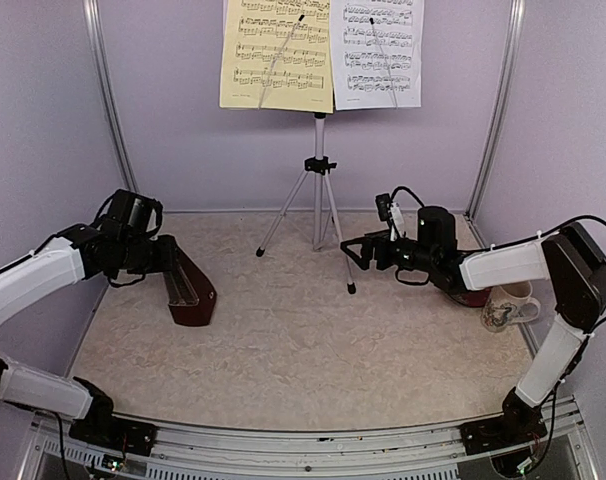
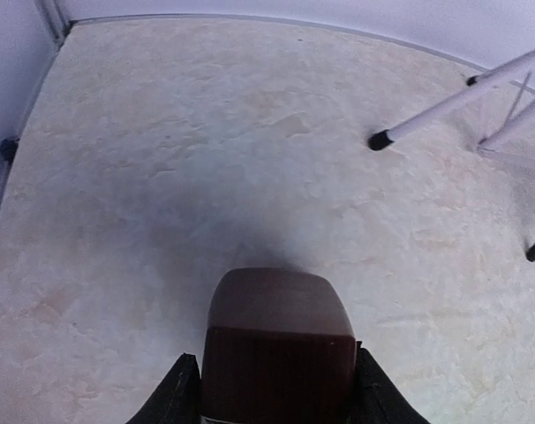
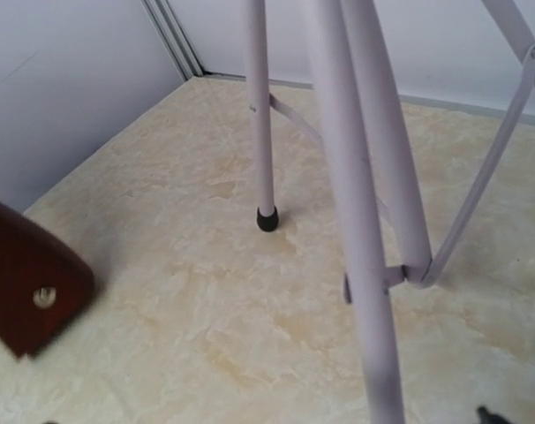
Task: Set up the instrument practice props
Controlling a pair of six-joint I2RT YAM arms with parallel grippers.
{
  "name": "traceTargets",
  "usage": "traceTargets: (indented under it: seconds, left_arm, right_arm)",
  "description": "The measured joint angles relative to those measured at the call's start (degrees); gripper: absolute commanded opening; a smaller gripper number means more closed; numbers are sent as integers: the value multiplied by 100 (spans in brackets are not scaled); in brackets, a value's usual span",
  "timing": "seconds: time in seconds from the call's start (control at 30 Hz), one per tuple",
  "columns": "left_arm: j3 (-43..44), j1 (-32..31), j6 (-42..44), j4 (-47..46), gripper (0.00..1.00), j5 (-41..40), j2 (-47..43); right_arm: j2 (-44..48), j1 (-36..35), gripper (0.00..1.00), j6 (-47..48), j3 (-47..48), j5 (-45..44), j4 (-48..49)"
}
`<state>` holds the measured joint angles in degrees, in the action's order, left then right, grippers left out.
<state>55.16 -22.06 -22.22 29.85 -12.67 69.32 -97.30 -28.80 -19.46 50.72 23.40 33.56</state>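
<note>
Over on the far edge in the top view, the music stand [image 1: 319, 165] is upright on its tripod. The yellow sheet [image 1: 276, 52] and white sheet [image 1: 381, 50] sit side by side on its desk. By the right edge there's a floral mug [image 1: 509, 305], and a red dish [image 1: 453, 290] peeks out from under the right arm. The right gripper [image 1: 351, 252] reaches in low at the stand's near-right leg, jaws apart. Near the left edge, the left gripper [image 1: 178, 272] has the brown metronome [image 1: 191, 292], which is tilted with its broad end lowest.

Left wrist view now: the metronome [image 2: 277, 340] fills the bottom of the picture with both fingers [image 2: 176, 397] pressed against its sides, clamped tight. Bare table lies ahead, and three black-tipped stand legs [image 2: 444, 108] are well off towards the far right.

Right wrist view: the stand's legs [image 3: 356, 168] crowd the picture. One leg runs down the middle, right between the wide-open jaws. Only a dark fingertip [image 3: 486, 412] shows at the bottom, and I can't tell whether it touches the leg. The metronome [image 3: 25, 291] sits at the left.
</note>
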Motion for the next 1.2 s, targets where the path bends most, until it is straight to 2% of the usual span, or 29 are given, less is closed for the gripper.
traceTargets:
  seconds: [0.3, 0.53, 0.67, 0.83, 1.0, 1.1, 1.2]
  left_arm:
    - [678, -1716, -763, -404, 25, -422, 879]
    - [1377, -2675, -1099, -752, 27, -640, 1985]
    - [1812, -2959, -1259, -796, 37, -763, 2433]
    - [2028, -3101, -1357, -861, 65, -824, 2671]
    - [2061, -3119, -1325, -1115, 85, -592, 2669]
    - [2059, -3126, -1178, -1364, 87, -345, 2616]
    - [1904, -3104, -1038, -1720, 85, -85, 2371]
  right_arm:
    - [111, 0, 100, -59, 0, 74, -55]
    - [162, -2, 99, -125, 0, 179, -70]
    - [162, -44, 99, -125, 0, 190, -109]
    - [162, -48, 99, -125, 0, 197, -120]
    - [162, -63, 99, -125, 0, 197, -160]
    - [160, -74, 99, -125, 0, 205, -210]
    - [160, -76, 99, -125, 0, 205, -282]
